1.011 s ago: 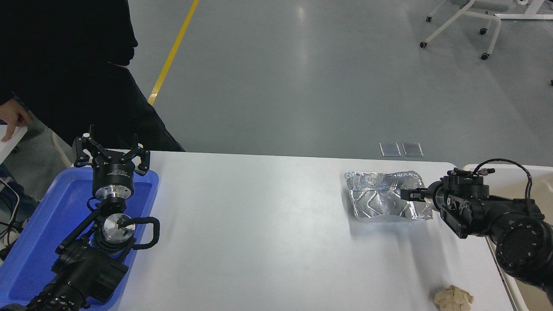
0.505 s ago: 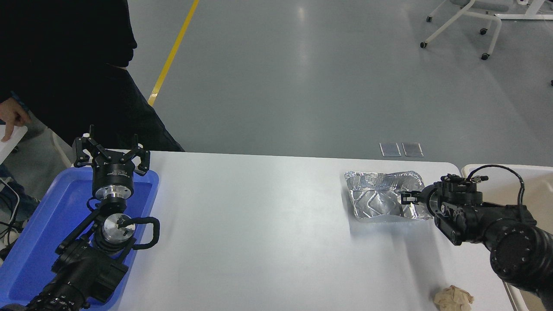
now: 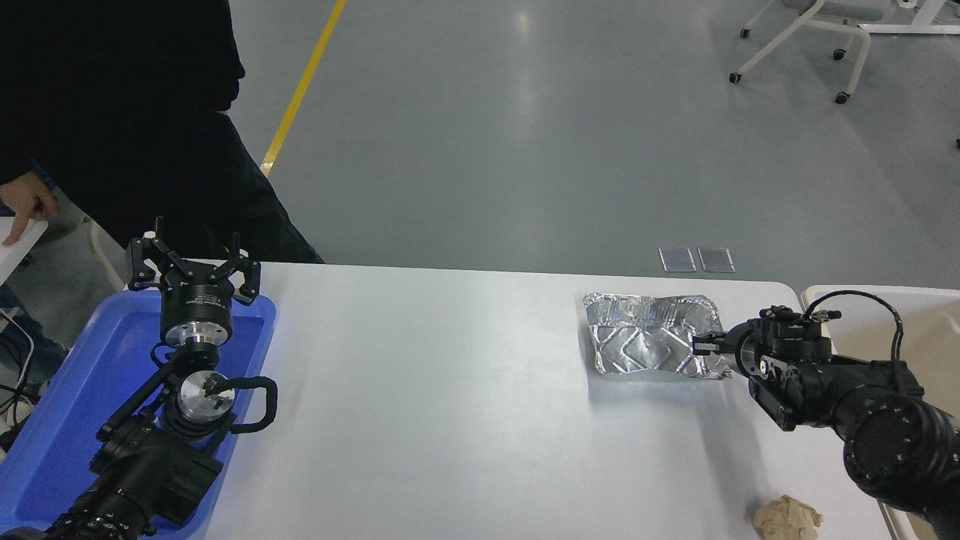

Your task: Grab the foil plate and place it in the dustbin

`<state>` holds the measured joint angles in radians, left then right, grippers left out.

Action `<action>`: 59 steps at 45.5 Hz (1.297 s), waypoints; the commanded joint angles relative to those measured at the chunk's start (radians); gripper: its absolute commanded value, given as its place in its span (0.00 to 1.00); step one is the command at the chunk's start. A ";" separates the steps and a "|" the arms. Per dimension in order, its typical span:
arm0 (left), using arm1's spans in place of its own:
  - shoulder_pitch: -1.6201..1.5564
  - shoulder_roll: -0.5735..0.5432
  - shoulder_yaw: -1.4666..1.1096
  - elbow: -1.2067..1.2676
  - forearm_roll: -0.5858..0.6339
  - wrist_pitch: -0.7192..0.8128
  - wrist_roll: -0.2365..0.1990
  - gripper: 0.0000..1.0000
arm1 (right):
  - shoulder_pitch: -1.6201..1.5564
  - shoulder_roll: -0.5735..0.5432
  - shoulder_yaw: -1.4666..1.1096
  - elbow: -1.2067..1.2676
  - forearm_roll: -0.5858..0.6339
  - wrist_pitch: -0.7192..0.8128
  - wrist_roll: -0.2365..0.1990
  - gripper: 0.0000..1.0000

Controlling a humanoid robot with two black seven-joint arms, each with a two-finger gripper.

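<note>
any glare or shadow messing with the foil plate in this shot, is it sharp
Head view: the foil plate is in focus, its embossed ridges readable, with bright glints on the wrinkled foil. A soft shadow lies on the white table below it. The right gripper at its right edge shows as a dark shape with its joints and cable clearly visible.

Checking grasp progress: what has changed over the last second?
The foil plate has shifted left and looks tipped up, with the right tool at its right rim. The left tool, blue tray and paper wad stayed put.
</note>
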<state>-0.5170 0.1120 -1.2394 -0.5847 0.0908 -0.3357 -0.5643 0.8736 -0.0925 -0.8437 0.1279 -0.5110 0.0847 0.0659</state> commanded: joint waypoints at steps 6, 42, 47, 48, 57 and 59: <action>0.000 0.000 0.000 0.000 0.000 0.000 0.001 0.99 | 0.022 -0.009 0.152 0.018 0.081 0.038 0.005 0.00; 0.000 0.002 0.000 0.000 0.000 0.000 0.001 0.99 | 0.654 -0.602 0.229 1.013 0.042 0.102 -0.077 0.00; 0.000 0.002 0.000 0.000 0.000 0.000 0.001 0.99 | 0.768 -0.650 0.181 1.079 0.042 0.138 -0.078 0.00; 0.000 0.002 0.000 -0.001 0.000 0.000 0.001 0.99 | 0.789 -0.659 0.172 1.091 0.042 0.147 -0.078 0.00; 0.000 0.002 0.000 0.000 0.000 0.000 0.001 0.99 | 1.021 -0.710 0.042 1.208 0.054 0.187 -0.080 0.00; 0.002 0.000 0.000 0.000 0.000 0.000 0.000 0.99 | 1.080 -0.713 0.009 1.242 0.060 0.187 -0.080 0.00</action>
<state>-0.5169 0.1128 -1.2398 -0.5854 0.0904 -0.3358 -0.5631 1.6793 -0.7359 -0.7000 1.2080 -0.4639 0.2365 -0.0094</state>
